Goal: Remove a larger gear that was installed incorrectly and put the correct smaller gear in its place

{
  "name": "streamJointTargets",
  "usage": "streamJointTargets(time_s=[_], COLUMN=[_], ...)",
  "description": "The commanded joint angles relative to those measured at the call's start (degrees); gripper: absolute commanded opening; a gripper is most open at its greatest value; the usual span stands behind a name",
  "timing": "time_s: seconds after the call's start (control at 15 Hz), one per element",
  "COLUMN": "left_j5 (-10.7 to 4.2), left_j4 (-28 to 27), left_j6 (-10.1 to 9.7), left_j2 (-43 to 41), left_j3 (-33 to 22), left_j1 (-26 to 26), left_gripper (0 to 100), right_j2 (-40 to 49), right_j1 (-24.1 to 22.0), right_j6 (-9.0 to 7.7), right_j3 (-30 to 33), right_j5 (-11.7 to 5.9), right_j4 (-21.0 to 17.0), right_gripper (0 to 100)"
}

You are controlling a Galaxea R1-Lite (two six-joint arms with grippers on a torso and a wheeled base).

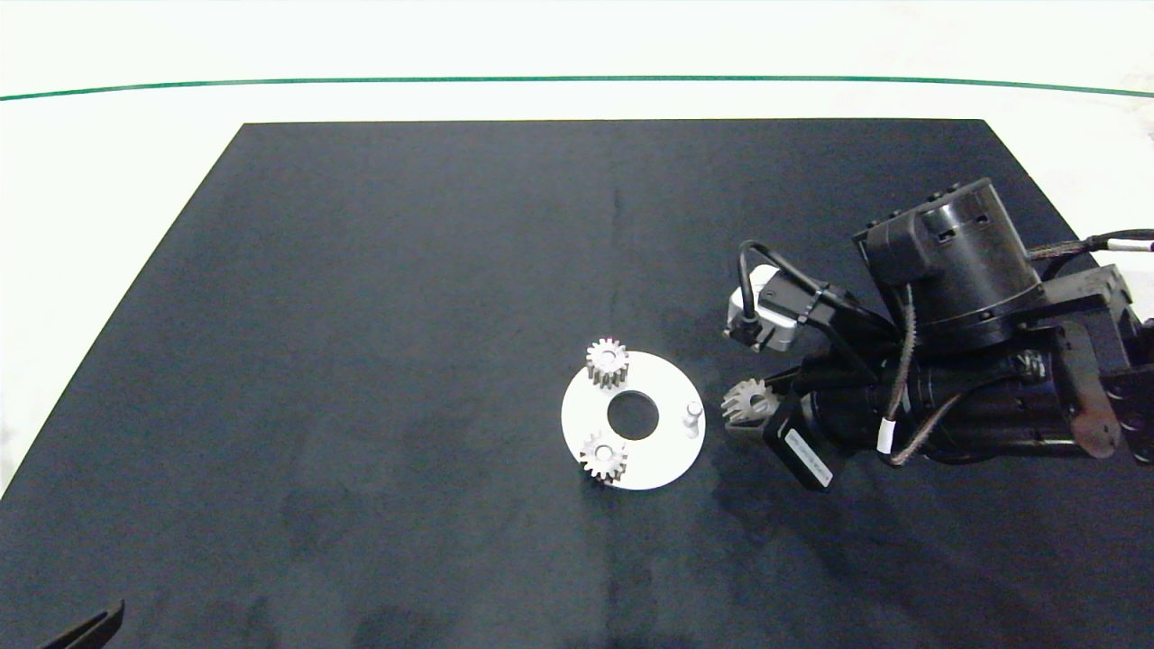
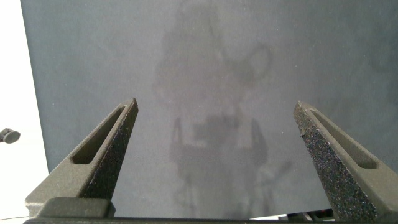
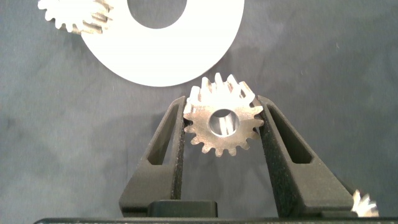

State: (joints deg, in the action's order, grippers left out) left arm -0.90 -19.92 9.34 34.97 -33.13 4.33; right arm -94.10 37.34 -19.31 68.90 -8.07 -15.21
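Observation:
My right gripper (image 3: 222,107) is shut on a smaller gear (image 3: 222,122), a silver spur gear with blunt teeth and a round bore. In the head view this gear (image 1: 746,400) hangs just right of the white disc (image 1: 667,455), close to its bare peg (image 1: 692,415). Two other smaller gears (image 1: 608,362) (image 1: 603,456) sit on the disc's far and near pegs. A sliver of a toothed silver part (image 3: 365,204) peeks out beside the right gripper's base; I cannot tell if it is the larger gear. My left gripper (image 2: 214,115) stands open over bare mat.
The black mat (image 1: 379,315) covers most of the white table. The disc has a large centre hole (image 1: 633,415). The left arm's tip (image 1: 90,626) shows only at the near left corner. The right arm's bulk (image 1: 965,361) fills the mat's right side.

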Motion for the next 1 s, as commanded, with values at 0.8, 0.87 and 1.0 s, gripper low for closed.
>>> streamJointTargets(time_s=[0.8,0.87,1.0], left_j5=[0.02,0.02,0.02], left_j4=[-0.12,-0.12,-0.12], left_j6=[0.07,0.15,0.07], left_j2=[-1.4,-1.4,-1.49], left_j3=[0.09,0.09,0.09], left_j1=[0.24,0.24,0.24], left_gripper=[100,100,100], right_j2=[-8.12,-8.29,-8.73], right_j1=[2.56,2.56,2.56], right_j6=[0.5,0.41,0.41], right_j3=[10.29,10.38,10.29], right_j5=[-1.16,-1.16,-1.16], right_j4=[-4.56,-4.65,-4.65], right_gripper=[25,25,25])
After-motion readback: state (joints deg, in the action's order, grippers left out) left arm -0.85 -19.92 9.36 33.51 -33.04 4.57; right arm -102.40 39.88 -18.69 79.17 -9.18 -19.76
